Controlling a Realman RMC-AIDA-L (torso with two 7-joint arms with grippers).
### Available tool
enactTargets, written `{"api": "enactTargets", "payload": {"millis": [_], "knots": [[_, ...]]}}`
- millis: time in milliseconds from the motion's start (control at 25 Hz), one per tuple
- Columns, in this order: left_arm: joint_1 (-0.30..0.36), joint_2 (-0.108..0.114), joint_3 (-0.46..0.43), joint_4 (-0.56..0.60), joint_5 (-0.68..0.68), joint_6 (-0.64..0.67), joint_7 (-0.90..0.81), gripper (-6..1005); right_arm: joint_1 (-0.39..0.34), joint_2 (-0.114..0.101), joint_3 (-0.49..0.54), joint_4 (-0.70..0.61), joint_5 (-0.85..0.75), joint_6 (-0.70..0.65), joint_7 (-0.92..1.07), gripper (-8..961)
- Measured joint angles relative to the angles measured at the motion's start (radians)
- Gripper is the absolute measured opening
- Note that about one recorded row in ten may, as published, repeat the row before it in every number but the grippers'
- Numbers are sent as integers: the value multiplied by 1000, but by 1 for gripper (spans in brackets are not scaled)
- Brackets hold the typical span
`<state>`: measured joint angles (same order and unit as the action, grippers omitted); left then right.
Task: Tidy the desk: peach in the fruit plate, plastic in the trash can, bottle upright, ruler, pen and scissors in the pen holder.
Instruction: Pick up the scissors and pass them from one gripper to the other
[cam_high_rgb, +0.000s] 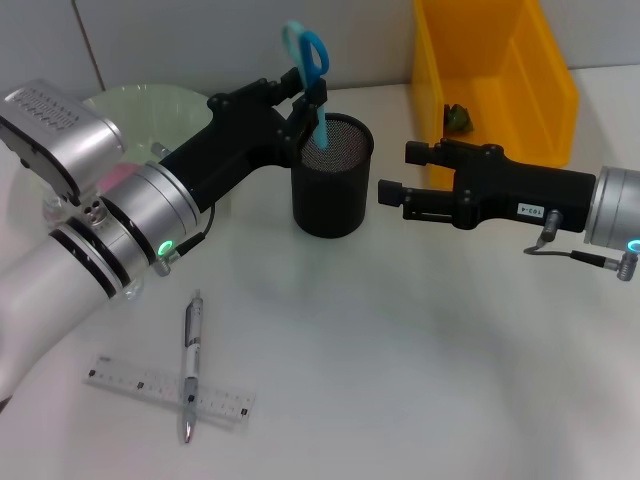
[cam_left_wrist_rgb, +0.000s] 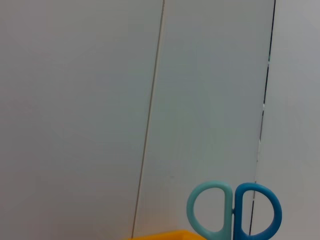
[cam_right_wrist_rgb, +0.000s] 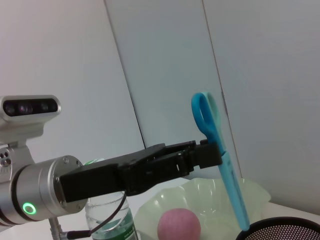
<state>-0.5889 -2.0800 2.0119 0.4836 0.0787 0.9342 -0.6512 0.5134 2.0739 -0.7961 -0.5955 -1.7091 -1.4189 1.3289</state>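
My left gripper (cam_high_rgb: 314, 102) is shut on the blue scissors (cam_high_rgb: 308, 48), holding them blades-down with the tips still above the rim of the black mesh pen holder (cam_high_rgb: 330, 195). The right wrist view shows the same grip (cam_right_wrist_rgb: 215, 152) on the scissors (cam_right_wrist_rgb: 210, 115) above the holder (cam_right_wrist_rgb: 285, 229). The pink peach (cam_right_wrist_rgb: 179, 225) lies in the pale green fruit plate (cam_right_wrist_rgb: 220, 197), and a clear bottle (cam_right_wrist_rgb: 107, 220) stands upright beside it. On the front left of the desk, the pen (cam_high_rgb: 192, 355) lies across the clear ruler (cam_high_rgb: 150, 385). Green plastic (cam_high_rgb: 459, 118) sits in the yellow trash can (cam_high_rgb: 540, 90). My right gripper (cam_high_rgb: 398, 172) is open just right of the holder.
The fruit plate (cam_high_rgb: 140, 103) is at the back left, mostly behind my left arm. The trash can stands at the back right, directly behind my right arm. The scissor handles (cam_left_wrist_rgb: 232, 210) show against a grey wall in the left wrist view.
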Motion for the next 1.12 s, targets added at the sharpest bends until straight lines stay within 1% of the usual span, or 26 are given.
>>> {"api": "enactTargets", "payload": {"millis": [80,440,600,720,760,800,840,880,920,960,1000,1040,1080,1120], "knots": [[0,0,7,0,-19,12,5,288,1,0,0,0,0,0,0,816],[7,0,11,-2,-21,13,7,291,4,1,-1,0,0,0,1,816],[17,2,20,4,-14,41,-27,292,3,1,-2,-2,0,-26,1,816],[43,13,21,7,21,114,-95,292,-2,-1,-1,-6,0,-59,1,815],[63,23,7,7,74,169,-149,292,-5,-6,1,-9,0,-105,2,815],[63,23,7,7,74,169,-149,293,-5,-6,1,-9,0,-105,2,815],[75,30,-4,7,105,197,-173,293,-7,-10,3,-10,0,-126,2,815],[96,42,-27,8,165,255,-207,293,-12,-20,8,-11,0,-169,4,815],[96,42,-27,8,165,255,-207,293,-12,-20,8,-11,0,-169,4,815],[108,50,-41,9,203,290,-226,294,-19,-31,11,-14,1,-206,8,815],[118,56,-55,10,238,318,-244,294,-19,-31,11,-14,1,-206,8,815],[126,61,-66,13,271,342,-262,294,-29,-42,11,-25,1,-242,17,815],[135,67,-80,15,307,366,-282,294,-29,-42,11,-25,1,-242,17,815],[142,75,-96,17,342,389,-302,295,-35,-47,10,-33,1,-260,23,815]]}}
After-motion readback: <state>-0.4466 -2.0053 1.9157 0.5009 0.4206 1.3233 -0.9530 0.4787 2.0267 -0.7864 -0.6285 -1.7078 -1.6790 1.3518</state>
